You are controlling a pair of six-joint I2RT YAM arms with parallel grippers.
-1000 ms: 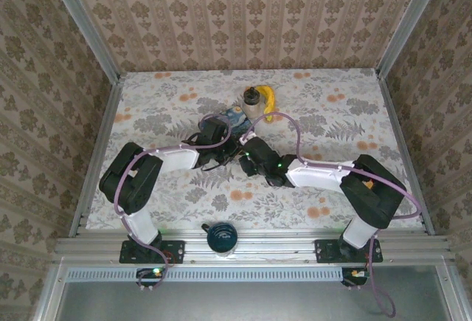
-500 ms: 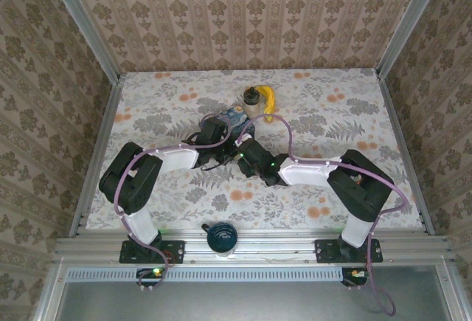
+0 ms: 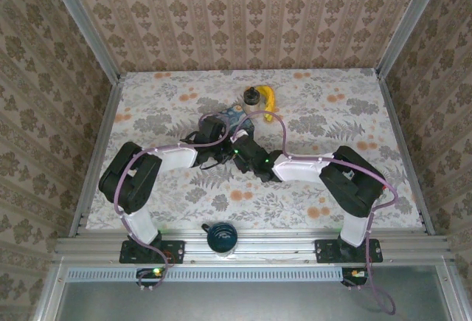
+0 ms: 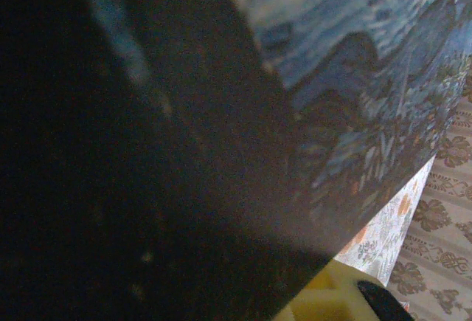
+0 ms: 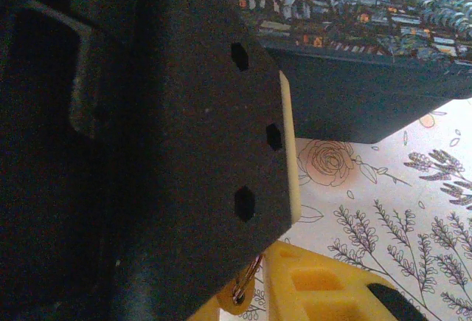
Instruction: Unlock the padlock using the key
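Observation:
The padlock is hidden. In the top view my left gripper (image 3: pixel 212 126) is pressed against the near-left corner of the blue starry tin box (image 3: pixel 234 116). My right gripper (image 3: pixel 237 142) sits just beside it. In the right wrist view a small metal ring of the key (image 5: pixel 247 284) is pinched in the narrow gap between my yellow fingers (image 5: pixel 324 291). A black plate with hex holes (image 5: pixel 221 136) looms right in front, with the tin box (image 5: pixel 369 55) behind it. The left wrist view is mostly dark, with the tin box (image 4: pixel 369 55) very close and one yellow finger (image 4: pixel 324 302) at the bottom.
A banana (image 3: pixel 270 100) and a small dark-capped jar (image 3: pixel 253 98) lie behind the tin box. A dark cup (image 3: pixel 221 237) stands at the near edge between the arm bases. Metal rails and papered walls close in the flowered table (image 3: pixel 332 114).
The right arm has pushed left and forward, bringing its gripper up against the left gripper at the tin box, and its jaws have narrowed. The left arm has held still.

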